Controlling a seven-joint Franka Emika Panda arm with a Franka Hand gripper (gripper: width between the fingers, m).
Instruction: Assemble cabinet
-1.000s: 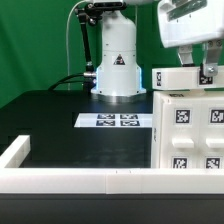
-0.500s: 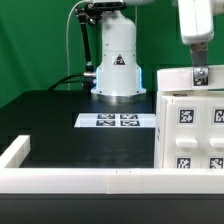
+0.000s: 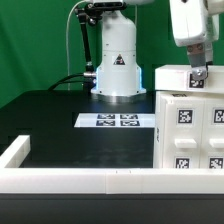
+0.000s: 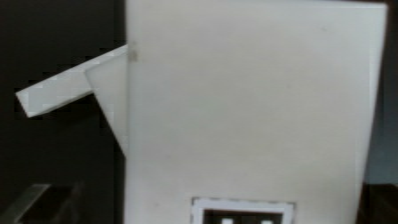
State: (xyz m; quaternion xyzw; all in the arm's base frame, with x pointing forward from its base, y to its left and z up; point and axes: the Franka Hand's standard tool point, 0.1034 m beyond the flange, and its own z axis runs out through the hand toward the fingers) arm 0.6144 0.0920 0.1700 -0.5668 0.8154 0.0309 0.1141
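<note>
The cabinet [image 3: 190,135] is a large white box with several black-and-white tags, standing at the exterior view's right edge. A smaller white block [image 3: 172,78] sits on its top. My gripper [image 3: 197,76] hangs from above with its fingertips down at the top of the cabinet, beside that block. Its fingers are too small and overlapped to judge their gap. In the wrist view a white cabinet face [image 4: 249,100] fills the picture, with one tag [image 4: 240,212] and a slanted white panel [image 4: 71,90] sticking out at the side. My fingers show at the bottom corners there.
The marker board [image 3: 117,121] lies on the black table before the robot's white base [image 3: 117,70]. A long white border rail [image 3: 80,181] runs along the near edge, with a short arm [image 3: 14,152] at the exterior view's left.
The hand has turned about its vertical axis and shifted a little toward the exterior view's right, staying low at the cabinet's top. The cabinet has shifted slightly.
</note>
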